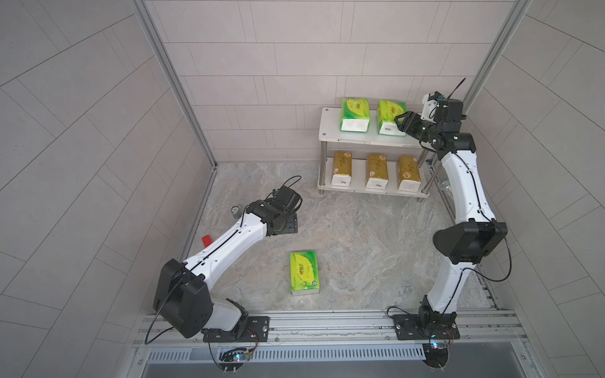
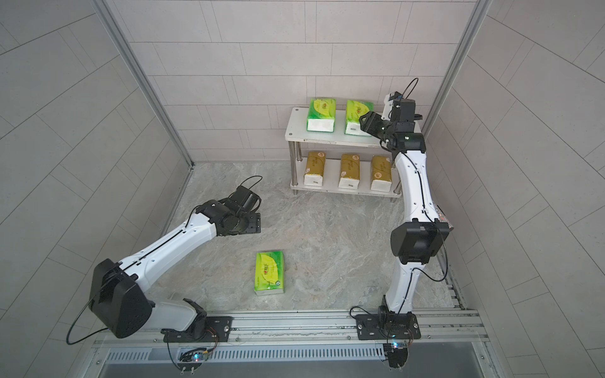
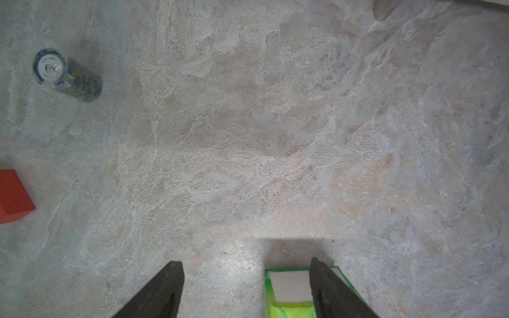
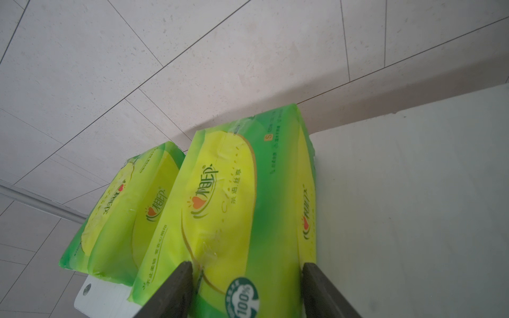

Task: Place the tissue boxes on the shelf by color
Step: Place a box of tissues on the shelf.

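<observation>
Wrapper creases beside one of the right fingers (image 4: 176, 289), which pinch a green pack (image 4: 248, 206) by its long sides at the near end. That pack sits on the top tier of the shelf (image 4: 413, 192), just beside a second green pack (image 4: 124, 209) with a narrow gap between them. Three gold packs (image 1: 376, 171) stand in a row on the lower tier, apart from one another, white ends to the front.

The left fingers (image 3: 162, 289) are spread and hold nothing, hanging above the table (image 3: 248, 137). The white end of a third green pack (image 3: 289, 286) shows partly behind one of them. In both top views this pack lies flat on the table toward the front rail (image 1: 327, 322), well apart from the shelf.

The table is marbled grey and beige. The shelf stands at its back right, against a back wall (image 1: 294, 49) of pale grey tiles with aluminium posts at the corners. A can (image 3: 67, 75) stands upright near the table's left edge, with a red block (image 3: 12, 195) near it.

The right arm (image 1: 465, 183) rises from the rail, bends at a high elbow and reaches to the shelf's right end, wrist turned across the top tier. The left arm (image 1: 226, 242) stretches low from the rail, wrist pointing down.
</observation>
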Robot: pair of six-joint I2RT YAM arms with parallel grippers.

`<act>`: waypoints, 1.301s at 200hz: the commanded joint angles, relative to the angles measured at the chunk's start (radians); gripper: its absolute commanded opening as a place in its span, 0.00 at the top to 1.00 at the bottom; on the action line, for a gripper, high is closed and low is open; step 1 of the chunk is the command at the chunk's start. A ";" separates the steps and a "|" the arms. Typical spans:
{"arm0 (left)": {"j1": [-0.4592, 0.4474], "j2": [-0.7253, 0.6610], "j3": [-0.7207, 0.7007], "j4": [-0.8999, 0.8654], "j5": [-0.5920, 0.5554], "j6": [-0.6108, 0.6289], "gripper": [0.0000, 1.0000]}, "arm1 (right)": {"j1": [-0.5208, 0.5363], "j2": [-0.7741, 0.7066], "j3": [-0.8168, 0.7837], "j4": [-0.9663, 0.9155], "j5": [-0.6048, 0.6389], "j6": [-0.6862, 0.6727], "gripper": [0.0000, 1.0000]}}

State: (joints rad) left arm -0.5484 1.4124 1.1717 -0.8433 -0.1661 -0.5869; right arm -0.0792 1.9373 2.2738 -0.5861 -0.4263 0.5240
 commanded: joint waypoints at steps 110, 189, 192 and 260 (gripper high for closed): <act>-0.004 -0.001 0.027 -0.009 -0.030 0.004 0.20 | -0.016 -0.020 -0.024 0.047 0.031 0.061 0.18; -0.004 -0.016 0.032 -0.015 -0.037 0.005 0.20 | -0.026 -0.061 -0.028 0.109 0.033 0.095 0.14; -0.004 -0.016 0.031 -0.016 -0.037 0.005 0.20 | -0.027 -0.063 -0.028 0.110 0.032 0.095 0.14; -0.005 -0.025 0.029 -0.017 -0.029 0.006 0.20 | -0.027 -0.090 -0.029 0.081 -0.017 0.096 0.19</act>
State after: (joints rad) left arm -0.5484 1.4139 1.1744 -0.8436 -0.1844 -0.5865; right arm -0.1013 1.8900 2.2501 -0.4984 -0.4152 0.6128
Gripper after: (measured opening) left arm 0.798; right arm 0.818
